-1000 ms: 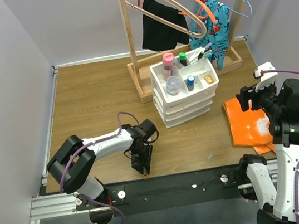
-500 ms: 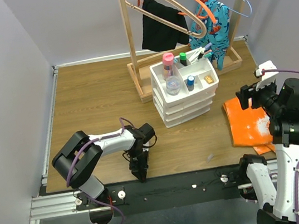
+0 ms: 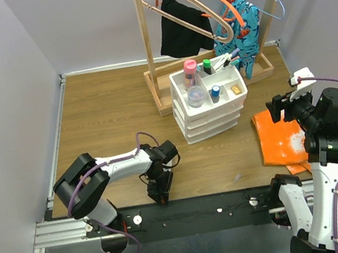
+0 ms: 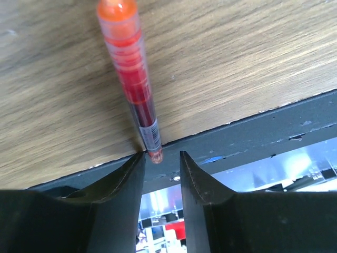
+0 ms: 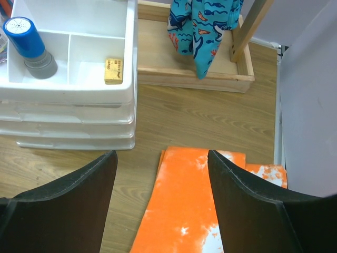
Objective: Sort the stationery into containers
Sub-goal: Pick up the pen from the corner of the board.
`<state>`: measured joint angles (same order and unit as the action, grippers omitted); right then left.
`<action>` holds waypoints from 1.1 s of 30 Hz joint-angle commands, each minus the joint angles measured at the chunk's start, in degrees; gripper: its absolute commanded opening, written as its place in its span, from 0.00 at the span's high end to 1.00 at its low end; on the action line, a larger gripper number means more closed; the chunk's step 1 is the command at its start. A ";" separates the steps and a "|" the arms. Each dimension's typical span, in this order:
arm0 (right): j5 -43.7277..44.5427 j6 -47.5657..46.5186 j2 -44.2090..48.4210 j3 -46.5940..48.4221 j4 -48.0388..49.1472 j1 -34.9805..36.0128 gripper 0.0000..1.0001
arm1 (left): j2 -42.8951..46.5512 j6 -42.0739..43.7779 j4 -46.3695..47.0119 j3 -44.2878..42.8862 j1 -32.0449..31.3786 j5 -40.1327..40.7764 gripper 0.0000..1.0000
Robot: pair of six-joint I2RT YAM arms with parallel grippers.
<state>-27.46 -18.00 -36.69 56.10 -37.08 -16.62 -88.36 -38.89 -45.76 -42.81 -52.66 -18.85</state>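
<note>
Centring the released left claw (image 4: 161, 156) on the red pen (image 4: 134, 79), lying at the surface's (image 4: 253, 47) near edge with its end overhanging, and lowering squarely before clenching, avoiding flicking it off.

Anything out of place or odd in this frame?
A red pen lies at the table's near edge, its tip poking past the wood over the black rail, between the left gripper's open jaws, far from the organiser.

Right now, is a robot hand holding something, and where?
Nothing is held. The left gripper sits open around one end of the red pen, not pinching it; the right gripper is open, empty.
</note>
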 commanded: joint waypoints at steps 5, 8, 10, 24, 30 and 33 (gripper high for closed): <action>0.66 1.56 1.09 2.00 0.26 -0.43 0.23 | -1.12 6.02 2.69 -3.95 1.69 14.37 0.60; 0.92 1.74 1.62 1.56 0.25 -0.43 0.23 | -2.34 6.81 2.34 -4.48 2.48 14.11 0.60; 1.09 2.26 1.71 1.03 0.52 -0.43 0.23 | -3.31 7.69 3.39 -4.22 2.92 12.35 0.60; 1.71 2.36 1.79 -0.63 1.48 -0.43 0.23 | -8.50 8.92 6.55 -3.34 3.36 9.01 0.78; 1.10 1.47 1.88 -0.29 1.48 -0.43 0.23 | -5.78 9.10 6.39 -3.51 3.27 8.30 0.93; -0.48 2.96 1.01 1.38 1.75 -0.43 0.23 | -1.92 9.97 4.63 -5.18 3.27 7.61 0.93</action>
<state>-26.65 -16.38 -35.22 56.05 -36.93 -16.62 -92.09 -30.87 -47.90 -49.01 -48.88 -13.50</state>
